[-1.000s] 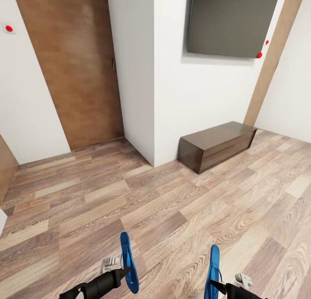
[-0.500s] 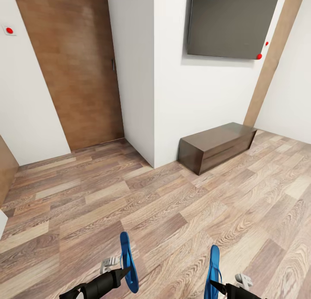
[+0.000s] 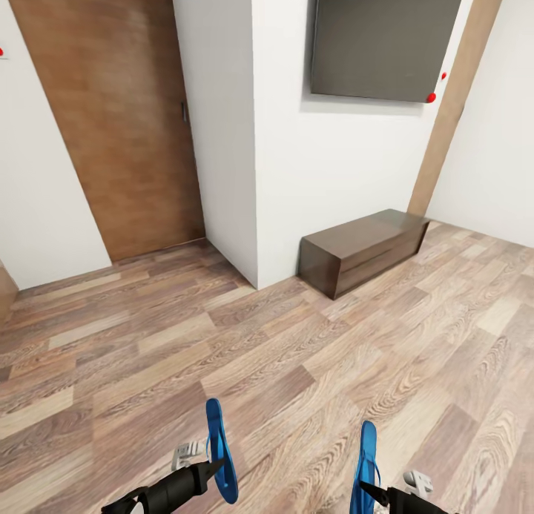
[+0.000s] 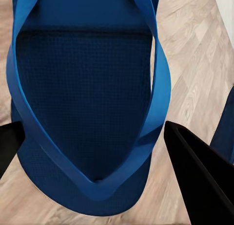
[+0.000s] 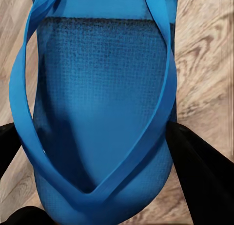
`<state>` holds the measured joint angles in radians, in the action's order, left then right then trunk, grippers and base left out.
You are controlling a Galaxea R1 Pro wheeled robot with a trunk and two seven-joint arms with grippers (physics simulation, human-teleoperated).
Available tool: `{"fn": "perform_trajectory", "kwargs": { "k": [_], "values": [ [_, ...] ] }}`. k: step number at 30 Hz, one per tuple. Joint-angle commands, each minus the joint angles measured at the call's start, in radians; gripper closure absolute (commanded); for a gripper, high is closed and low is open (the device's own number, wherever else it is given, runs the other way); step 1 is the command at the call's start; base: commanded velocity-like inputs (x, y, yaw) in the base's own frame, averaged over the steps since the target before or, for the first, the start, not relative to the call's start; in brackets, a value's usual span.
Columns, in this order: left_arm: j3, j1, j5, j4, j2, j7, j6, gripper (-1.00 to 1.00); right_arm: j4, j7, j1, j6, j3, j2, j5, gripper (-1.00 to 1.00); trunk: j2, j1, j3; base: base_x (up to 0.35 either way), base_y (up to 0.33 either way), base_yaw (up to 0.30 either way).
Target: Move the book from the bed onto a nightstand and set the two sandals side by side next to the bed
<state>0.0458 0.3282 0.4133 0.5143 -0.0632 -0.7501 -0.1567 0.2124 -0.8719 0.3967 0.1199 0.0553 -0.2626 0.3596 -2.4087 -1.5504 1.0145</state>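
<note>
The left tool (image 3: 216, 468) is clenched on a bright blue, flat, thin-soled flip-flop sandal (image 3: 221, 450), which stands on edge in the head view, low and left of centre, its length running away from the robot over the floor. The right tool (image 3: 368, 490) is clenched on a second bright blue flip-flop sandal (image 3: 366, 466), also on edge, low and right of centre; the two sandals are well apart, each held up over the floor. In the left wrist view the first sandal's textured dark blue footbed (image 4: 85, 96) faces the camera with its lighter blue V-shaped strap (image 4: 161, 96) looped across it, and a black finger (image 4: 197, 174) of the tool stands on either side of the sole; a sliver of the other sandal (image 4: 225, 127) shows at the frame edge. In the right wrist view the second sandal's footbed (image 5: 100, 105) and strap (image 5: 168, 101) show the same way, with black fingers (image 5: 202, 171) flanking the sole. Below lies a wood-plank floor (image 3: 282, 351) in mixed brown tones. Ahead, a long low dark brown wooden cabinet (image 3: 363, 248) stands against a white wall (image 3: 334, 165), under a dark grey flat panel (image 3: 386, 39) mounted on that wall. Left of a projecting white wall corner (image 3: 222, 128) is a tall brown wooden door (image 3: 111, 113), and a slim brown wooden strip (image 3: 452, 99) runs up the wall at the right.
</note>
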Motion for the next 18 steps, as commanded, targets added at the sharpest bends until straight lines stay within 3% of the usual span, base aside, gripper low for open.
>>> {"fn": "perform_trajectory", "kwargs": {
  "k": [1,18],
  "values": [
    [0.005,0.0,0.01,0.001,-0.001,0.0,-0.007,1.0,0.0,-0.004,0.001,0.011,0.006,0.0,0.002,1.0,0.0,0.0,0.001,0.0,0.0,-0.257],
    [0.005,0.0,0.01,0.001,-0.001,0.0,-0.007,1.0,0.001,-0.003,0.001,0.011,0.006,0.0,0.003,1.0,0.0,0.0,-0.004,0.0,0.0,-0.289]
  ]
}}
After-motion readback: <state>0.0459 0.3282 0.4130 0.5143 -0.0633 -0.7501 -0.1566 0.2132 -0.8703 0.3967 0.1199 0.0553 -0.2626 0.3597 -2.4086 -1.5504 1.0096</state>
